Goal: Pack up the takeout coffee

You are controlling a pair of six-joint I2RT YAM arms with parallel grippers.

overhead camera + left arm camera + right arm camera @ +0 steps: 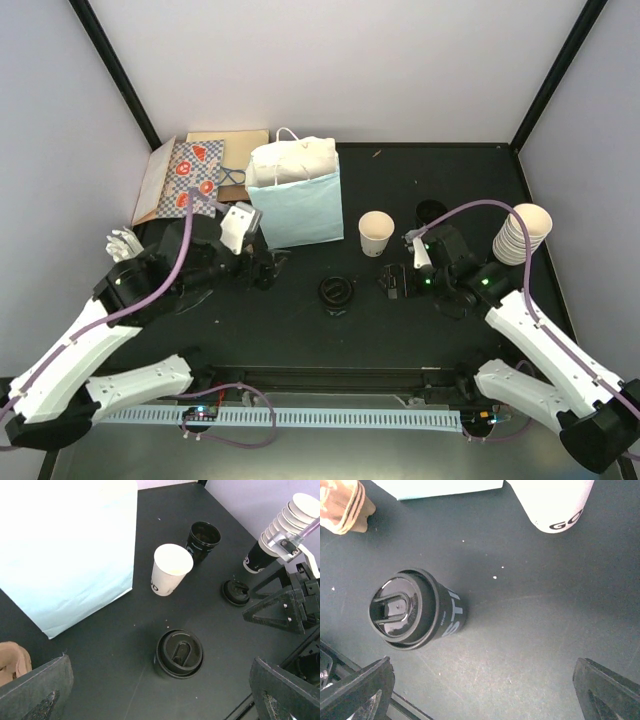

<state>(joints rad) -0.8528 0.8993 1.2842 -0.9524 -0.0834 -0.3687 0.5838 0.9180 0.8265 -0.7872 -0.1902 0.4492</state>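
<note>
Before the left corner of the blue bag: left gripper, fingers wide apart, empty. Off the bag's right front corner: lidded black cup, upright. Just right of the bag: lidless white cup. Farther right: right gripper, fingers apart, empty.

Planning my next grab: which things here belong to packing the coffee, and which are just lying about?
Job: lidded black cup, open white cup, open black cup, loose lid, blue bag, probably the carrier.
Lying about: cup stack, patterned bag, cardboard sheet.
</note>
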